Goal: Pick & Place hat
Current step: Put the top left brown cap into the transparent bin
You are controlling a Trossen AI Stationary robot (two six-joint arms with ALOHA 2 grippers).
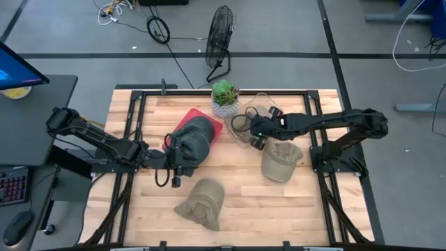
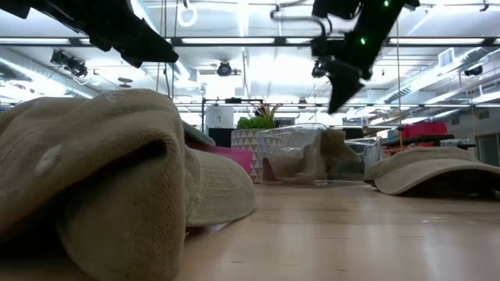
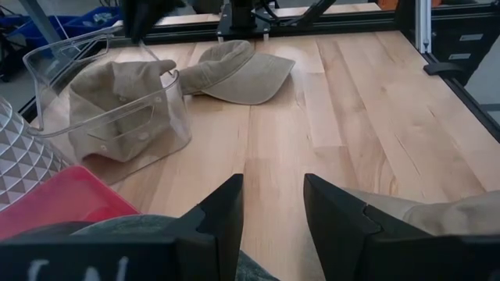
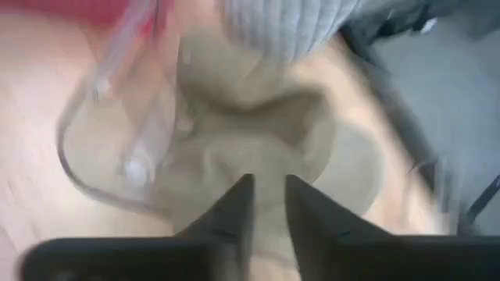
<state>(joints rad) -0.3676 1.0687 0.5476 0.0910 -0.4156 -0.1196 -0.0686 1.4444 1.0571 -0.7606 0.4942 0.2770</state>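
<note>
A tan hat sits bunched up inside a clear plastic bin at the far middle of the worktop. The right gripper hangs just above the bin, and its fingers are only a narrow gap apart, with nothing between them.

A second tan hat lies flat on the wood just right of the bin, near the right arm. A third tan hat lies crumpled at the near middle of the worktop.

A dark green hat rests partly on a red container to the left of the bin. The left gripper is above the near edge of this dark hat, and its fingers are a little apart, holding nothing.

A small green plant in a patterned pot stands at the far edge, just beside the bin.
</note>
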